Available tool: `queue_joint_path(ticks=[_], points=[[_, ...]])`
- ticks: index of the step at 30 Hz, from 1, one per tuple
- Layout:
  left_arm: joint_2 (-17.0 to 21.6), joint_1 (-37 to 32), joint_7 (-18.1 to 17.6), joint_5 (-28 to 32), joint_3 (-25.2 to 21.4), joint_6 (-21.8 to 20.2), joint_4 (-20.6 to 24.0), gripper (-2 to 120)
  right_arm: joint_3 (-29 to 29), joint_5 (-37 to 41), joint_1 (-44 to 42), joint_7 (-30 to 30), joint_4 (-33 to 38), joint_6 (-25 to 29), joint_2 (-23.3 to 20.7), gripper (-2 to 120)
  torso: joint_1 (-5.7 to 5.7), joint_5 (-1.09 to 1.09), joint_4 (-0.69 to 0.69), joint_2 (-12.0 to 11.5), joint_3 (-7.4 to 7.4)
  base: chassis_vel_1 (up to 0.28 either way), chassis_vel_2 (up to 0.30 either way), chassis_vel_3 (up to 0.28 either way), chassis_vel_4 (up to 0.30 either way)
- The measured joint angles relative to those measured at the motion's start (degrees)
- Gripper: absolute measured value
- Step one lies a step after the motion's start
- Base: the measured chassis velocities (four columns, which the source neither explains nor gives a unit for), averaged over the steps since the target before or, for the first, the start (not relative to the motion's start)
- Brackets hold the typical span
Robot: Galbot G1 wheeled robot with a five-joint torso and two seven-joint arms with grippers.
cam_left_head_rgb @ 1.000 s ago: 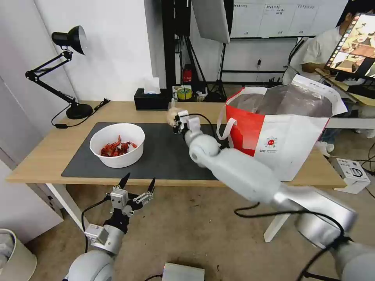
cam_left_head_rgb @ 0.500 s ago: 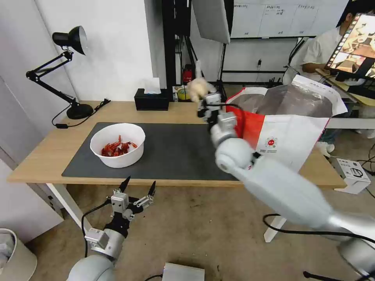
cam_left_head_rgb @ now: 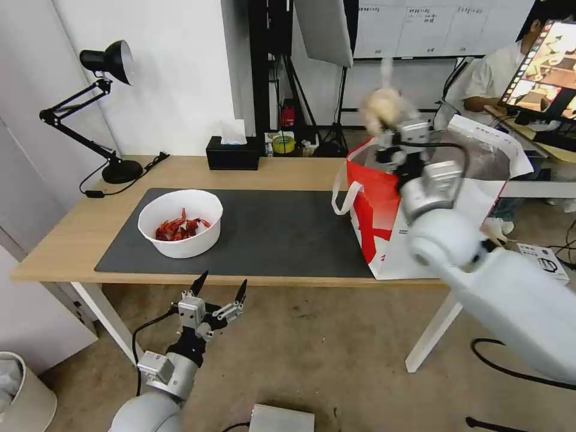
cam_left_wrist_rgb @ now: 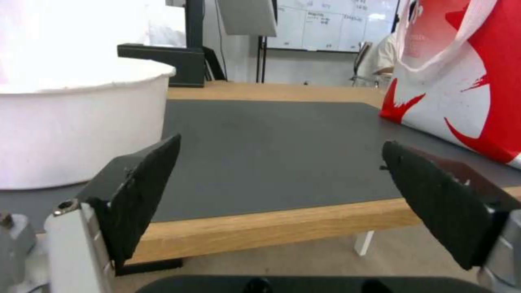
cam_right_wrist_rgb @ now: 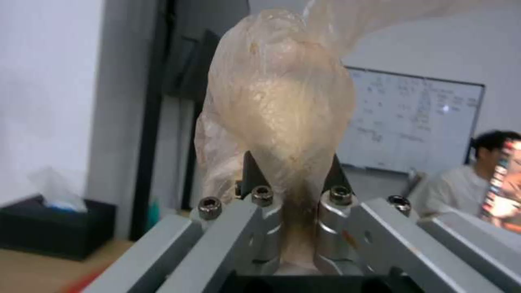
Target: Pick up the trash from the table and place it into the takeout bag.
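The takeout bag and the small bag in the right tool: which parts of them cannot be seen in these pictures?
- Takeout bag, head view: the inside is hidden by the right arm and by the bag's own walls.
- Takeout bag, left wrist view: top cut off by the picture's edge.
- Small clear bag, right wrist view: the pinched end is hidden between the fingers of the right tool.
- Small clear bag, head view: blurred, contents unclear.

A small clear bag (cam_left_head_rgb: 384,109) of beige stuff is pinched in the air above the open tote (cam_left_head_rgb: 384,234) at the table's (cam_left_head_rgb: 78,234) right. The white bowl (cam_left_head_rgb: 180,223) of red shells stands on the mat at left.
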State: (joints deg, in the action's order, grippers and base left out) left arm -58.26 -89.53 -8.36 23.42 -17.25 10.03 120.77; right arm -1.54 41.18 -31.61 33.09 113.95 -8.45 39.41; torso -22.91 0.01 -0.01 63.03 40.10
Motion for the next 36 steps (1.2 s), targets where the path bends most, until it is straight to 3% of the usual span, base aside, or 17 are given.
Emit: queue_joint_path(ticks=[12, 36], points=[[-0.9, 0.18, 0.18, -0.23, 1.17, -0.05, 0.36, 100, 3.25, 4.57, -5.25, 0.9, 0.79, -0.6, -3.08, 6, -0.01, -0.01, 0.01, -0.01, 0.0, 0.0, 0.0, 0.0, 0.0], [-0.01, -0.29, 0.16, -0.11, 0.63, 0.07, 2.02, 100, 7.39, 6.07, -10.73, 1.55, 4.6, -2.87, -6.94, 90, -0.01, -0.01, 0.01, -0.01, 0.0, 0.0, 0.0, 0.0, 0.0]])
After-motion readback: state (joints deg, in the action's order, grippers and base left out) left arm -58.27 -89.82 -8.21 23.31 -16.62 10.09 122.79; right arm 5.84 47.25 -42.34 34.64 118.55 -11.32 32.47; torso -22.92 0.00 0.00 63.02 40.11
